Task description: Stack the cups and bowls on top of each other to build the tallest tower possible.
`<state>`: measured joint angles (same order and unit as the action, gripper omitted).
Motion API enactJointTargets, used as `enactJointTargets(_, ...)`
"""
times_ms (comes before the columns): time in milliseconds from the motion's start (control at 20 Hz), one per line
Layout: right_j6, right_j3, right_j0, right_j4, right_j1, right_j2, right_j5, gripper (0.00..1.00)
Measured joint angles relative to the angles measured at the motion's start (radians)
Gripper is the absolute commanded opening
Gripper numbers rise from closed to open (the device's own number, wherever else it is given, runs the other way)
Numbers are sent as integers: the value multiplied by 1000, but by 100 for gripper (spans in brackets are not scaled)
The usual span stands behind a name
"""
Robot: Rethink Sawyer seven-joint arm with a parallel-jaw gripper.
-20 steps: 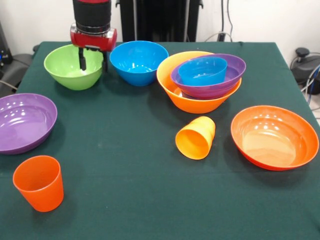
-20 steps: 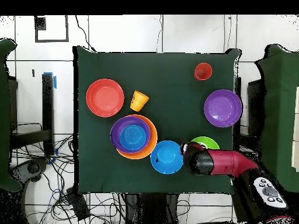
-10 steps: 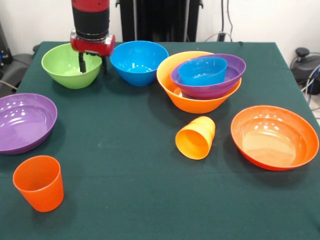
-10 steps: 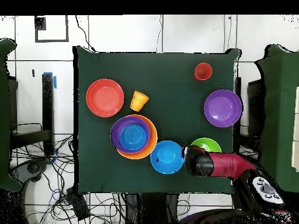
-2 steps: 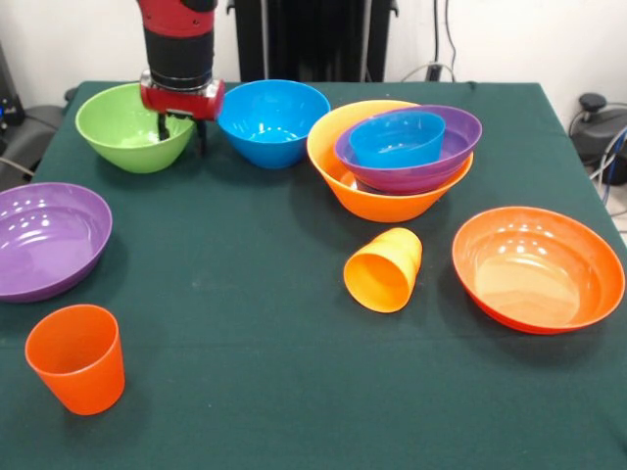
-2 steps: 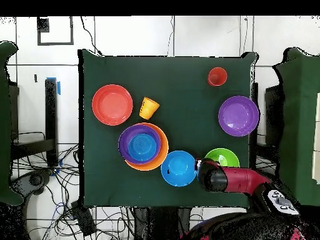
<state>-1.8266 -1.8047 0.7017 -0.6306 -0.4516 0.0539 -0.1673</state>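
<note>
My gripper (image 5: 182, 132) stands open at the far left, one finger inside the lime green bowl (image 5: 122, 122) and the other outside its right rim. A medium blue bowl (image 5: 272, 119) sits just to the right. The tower is a large yellow-orange bowl (image 5: 338, 176) holding a purple bowl (image 5: 456, 137) with a small blue bowl (image 5: 397, 137) inside. A yellow-orange cup (image 5: 384, 269) lies on its side mid-table. A red-orange cup (image 5: 76, 357) stands upright at the near left. Also loose are a purple bowl (image 5: 49, 235) and a wide red-orange bowl (image 5: 537, 266).
From overhead, the red arm (image 6: 240, 178) reaches in from the lower right, covering part of the green bowl (image 6: 222, 156) beside the blue bowl (image 6: 178, 168). Both sit close to the table edge (image 6: 187, 203) nearest the robot.
The gripper has come down lower over the green bowl's rim. The green bowl has shifted slightly to the left in the front view. Everything else is unmoved.
</note>
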Motion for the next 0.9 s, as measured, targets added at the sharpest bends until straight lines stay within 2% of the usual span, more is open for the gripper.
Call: enactJointTargets(900,0,7,-30,0,-21,-39,1,0)
